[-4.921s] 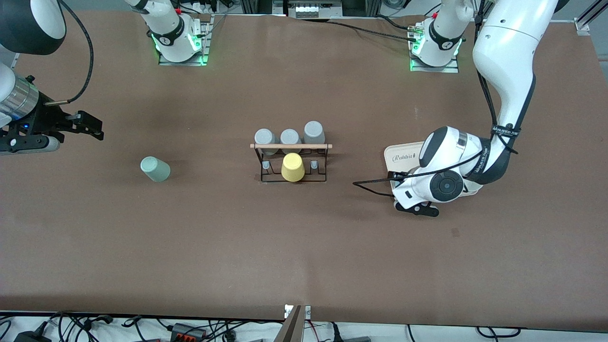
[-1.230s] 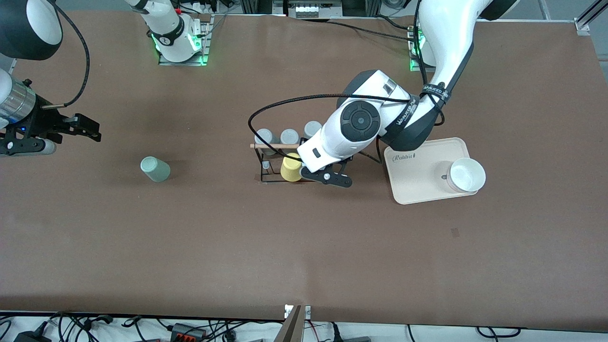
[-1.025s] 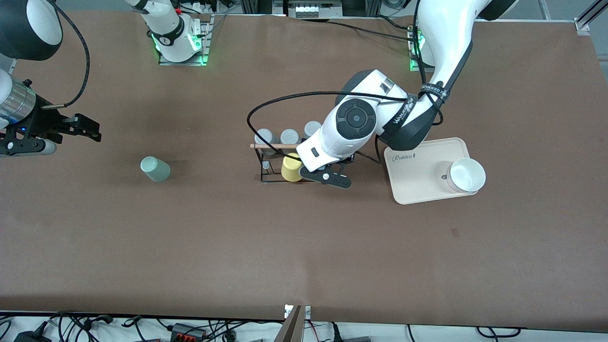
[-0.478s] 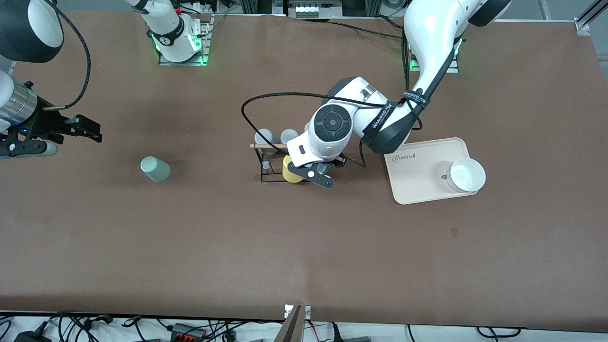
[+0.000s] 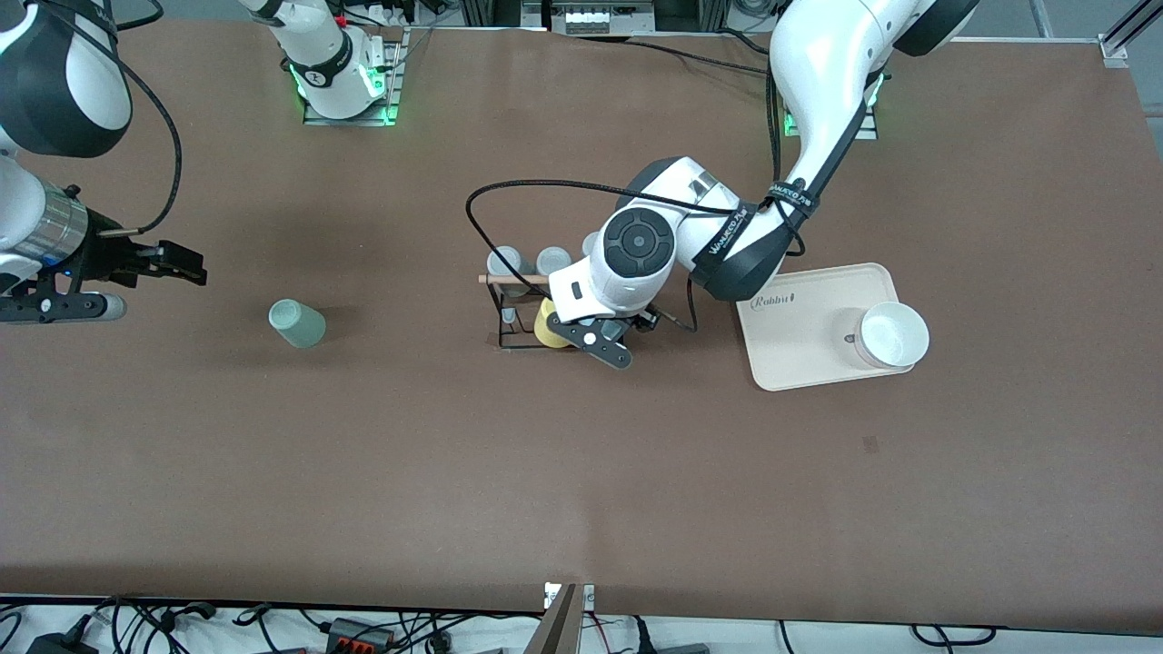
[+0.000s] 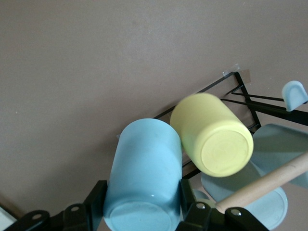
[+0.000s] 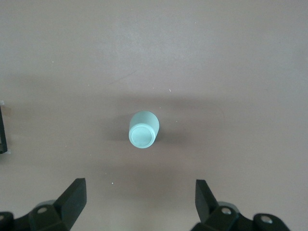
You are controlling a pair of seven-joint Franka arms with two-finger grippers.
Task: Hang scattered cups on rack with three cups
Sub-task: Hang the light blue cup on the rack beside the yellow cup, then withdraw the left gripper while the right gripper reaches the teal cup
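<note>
A wide brown table with a matte, slightly mottled surface fills almost the whole front view. Soft, even light falls on it from above, leaving faint blurred shadows. Along the top edge of the frame, a strip of pale floor shows, with metal frame pieces at top centre and black cables trailing onto the tabletop. At the upper right corner sits an aluminium bracket. Along the bottom edge, a light grey floor strip holds tangled black cables and power adapters at lower left and centre. A small dark mark sits on the table at lower right.
</note>
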